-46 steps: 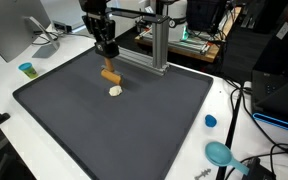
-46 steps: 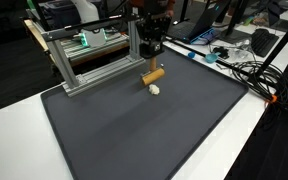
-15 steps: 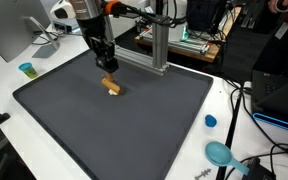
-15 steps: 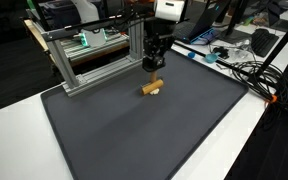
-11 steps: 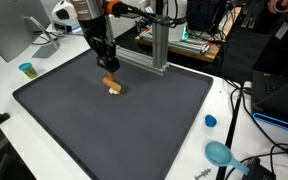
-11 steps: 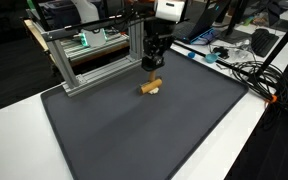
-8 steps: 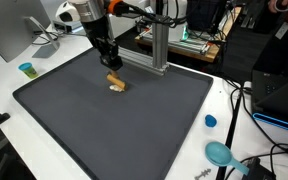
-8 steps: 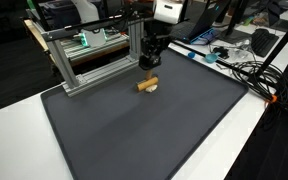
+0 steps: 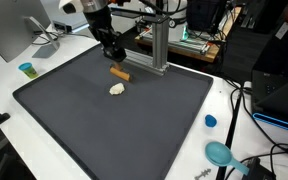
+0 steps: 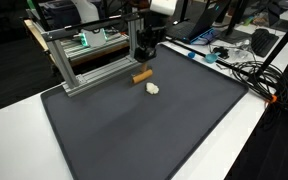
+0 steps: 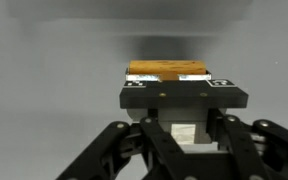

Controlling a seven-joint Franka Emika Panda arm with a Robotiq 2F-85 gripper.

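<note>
My gripper (image 9: 112,58) is shut on a tan wooden roller (image 9: 119,73) and holds it a little above the far part of the black mat (image 9: 114,135). In an exterior view the gripper (image 10: 141,62) holds the roller (image 10: 141,76) close to the metal frame. A small white lump (image 9: 116,89) lies on the mat just in front of and below the roller; it also shows in an exterior view (image 10: 153,88). In the wrist view the roller (image 11: 167,70) sits between my fingers, the gripper (image 11: 170,82) over grey mat.
An aluminium frame (image 9: 160,45) stands at the mat's far edge, right behind the gripper (image 10: 84,62). A small blue cup (image 9: 26,69), a blue cap (image 9: 210,121) and a teal scoop (image 9: 220,153) lie on the white table. Cables (image 10: 246,70) run along one side.
The gripper went down a little and moved toward the frame with the roller. The white lump lies bare on the mat.
</note>
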